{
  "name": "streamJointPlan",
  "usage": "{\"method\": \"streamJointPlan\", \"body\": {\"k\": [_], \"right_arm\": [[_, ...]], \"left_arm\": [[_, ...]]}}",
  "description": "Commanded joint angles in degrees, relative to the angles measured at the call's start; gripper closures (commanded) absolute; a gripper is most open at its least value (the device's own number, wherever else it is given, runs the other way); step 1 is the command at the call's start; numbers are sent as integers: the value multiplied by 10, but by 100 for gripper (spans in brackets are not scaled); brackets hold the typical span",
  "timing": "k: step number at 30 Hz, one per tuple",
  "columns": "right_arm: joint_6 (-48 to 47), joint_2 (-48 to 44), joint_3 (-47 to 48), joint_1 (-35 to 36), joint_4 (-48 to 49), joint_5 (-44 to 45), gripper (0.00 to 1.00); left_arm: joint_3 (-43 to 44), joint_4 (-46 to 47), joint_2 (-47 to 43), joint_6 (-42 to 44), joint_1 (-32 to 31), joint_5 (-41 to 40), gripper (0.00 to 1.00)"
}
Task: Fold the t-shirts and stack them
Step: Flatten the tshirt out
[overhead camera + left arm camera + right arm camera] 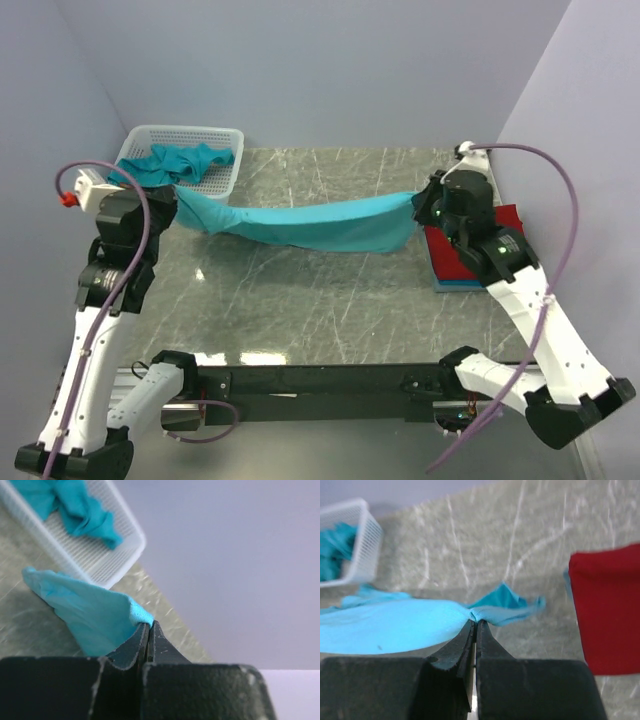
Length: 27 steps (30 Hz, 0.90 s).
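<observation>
A teal t-shirt (310,222) hangs stretched across the table between my two grippers, sagging in the middle. My left gripper (176,196) is shut on its left end; in the left wrist view the cloth (95,615) bunches at my left gripper (149,624). My right gripper (422,203) is shut on the right end, and the right wrist view shows the cloth (400,625) pinched at my right gripper (476,621). A folded red t-shirt (462,252) lies on a folded blue one (445,284) at the right. More teal t-shirts (185,163) lie in the basket.
The white mesh basket (222,184) stands at the back left corner against the wall, just behind the left gripper. The marble table (320,310) runs to a black front rail where both arm bases sit. Walls close in on the left, back and right.
</observation>
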Motion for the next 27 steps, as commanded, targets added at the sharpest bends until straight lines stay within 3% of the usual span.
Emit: {"method": "streamJointPlan", "body": {"k": [1, 17, 21, 27], "right_arm": [[-37, -40, 61, -2, 11, 13, 100], [-63, -162, 224, -3, -59, -67, 100], [-67, -191, 249, -2, -74, -111, 100], [-69, -211, 252, -2, -77, -110, 100]], "left_arm": [[64, 55, -23, 37, 2, -33, 99], [399, 42, -26, 183, 2, 0, 99], [454, 43, -27, 213, 2, 42, 99], [490, 46, -13, 241, 2, 70, 99]]}}
